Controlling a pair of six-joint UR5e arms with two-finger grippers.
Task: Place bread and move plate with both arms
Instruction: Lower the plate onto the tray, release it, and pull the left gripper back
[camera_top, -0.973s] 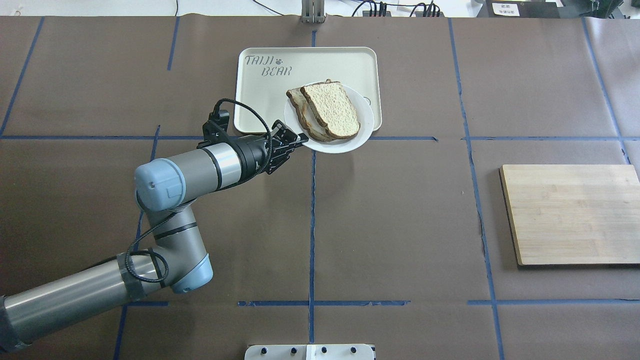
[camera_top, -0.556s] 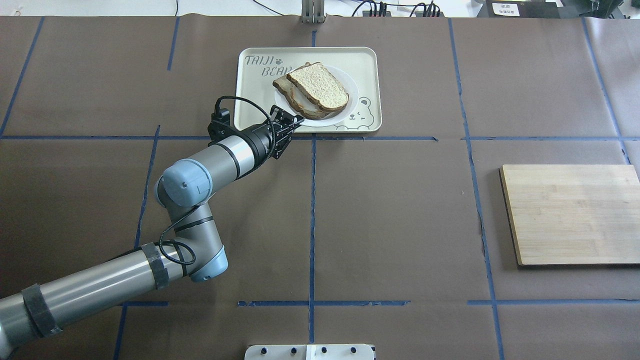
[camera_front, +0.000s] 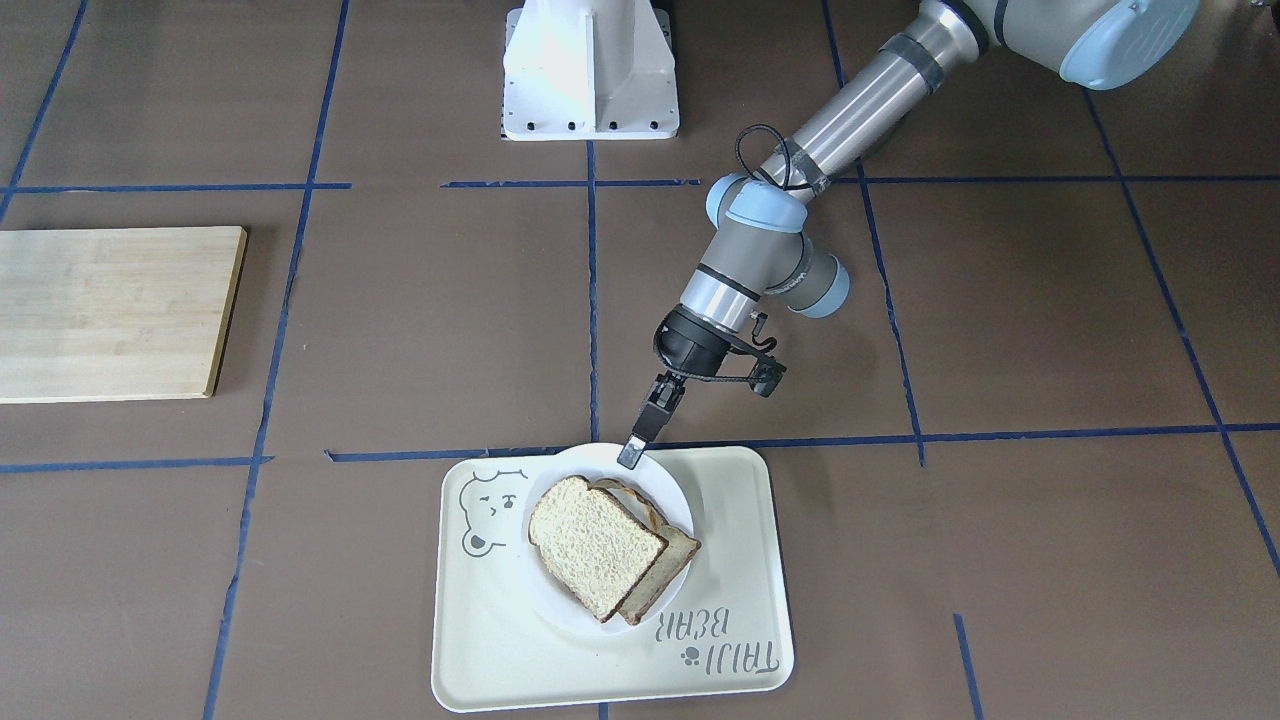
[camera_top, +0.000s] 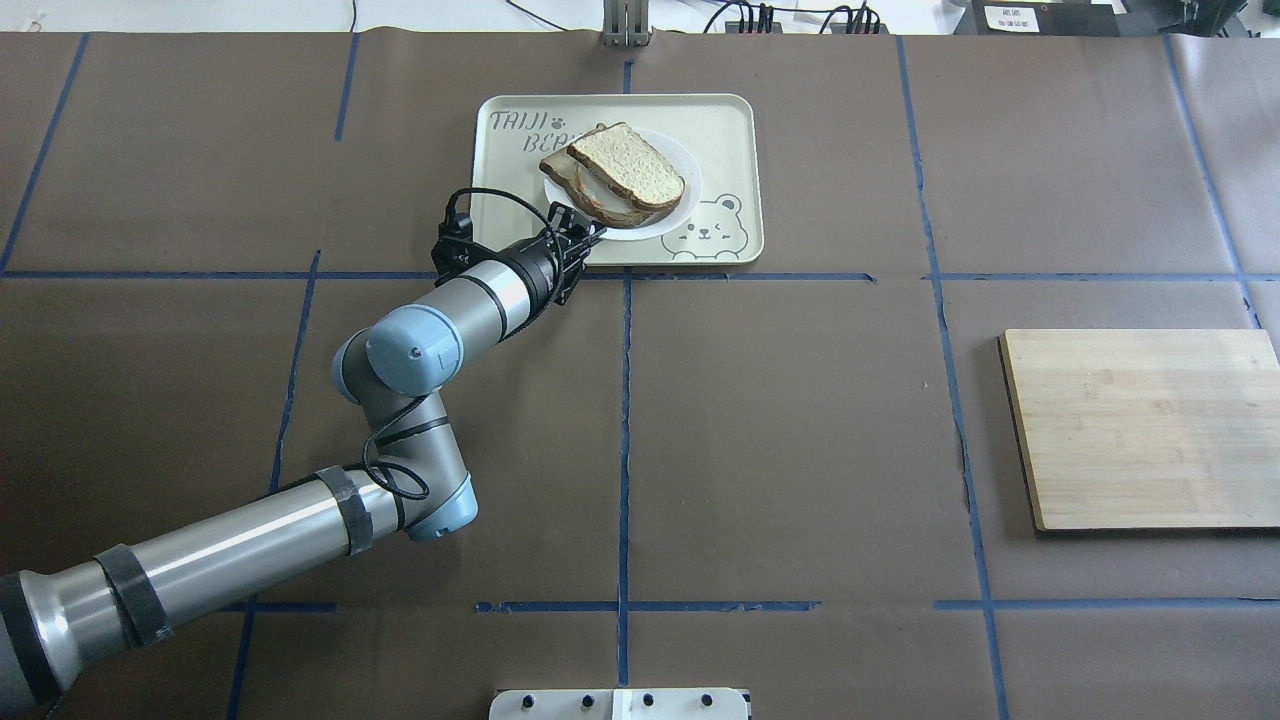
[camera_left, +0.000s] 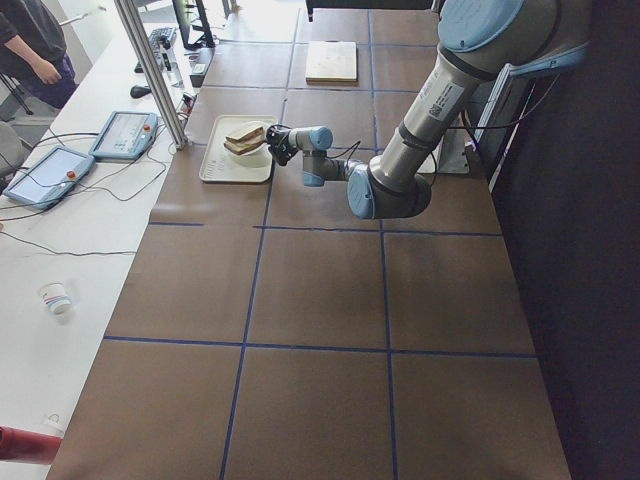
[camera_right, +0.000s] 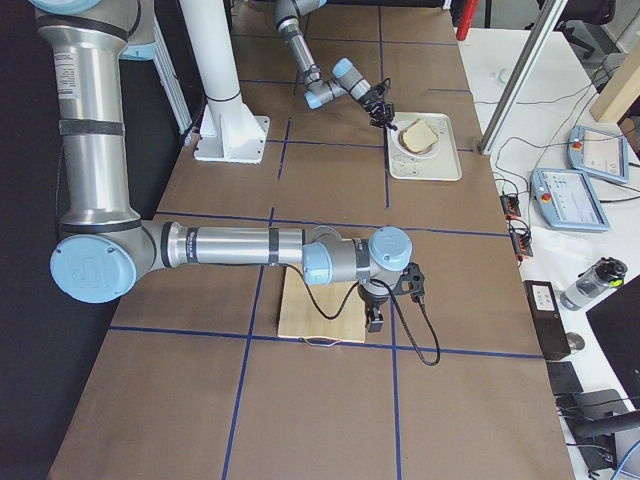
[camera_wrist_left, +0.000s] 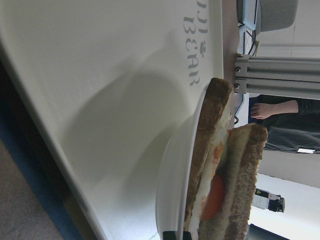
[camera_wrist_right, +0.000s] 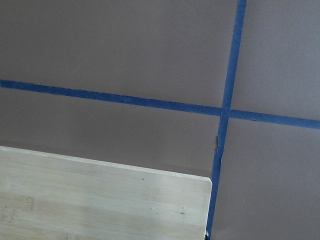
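Plate (camera_front: 590, 464) with bread (camera_front: 595, 545) on top seems held just above the tray (camera_front: 740, 520); our left tool (camera_front: 632, 455) grips its rim, closed; next, we release.

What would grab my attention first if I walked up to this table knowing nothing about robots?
Probably the bread, stacked on an egg-topped slice on a white plate that is held just over the bear-print tray at the table's far side. The left arm's hand pinches that plate's near rim, and a bamboo board lies on the robot's right.
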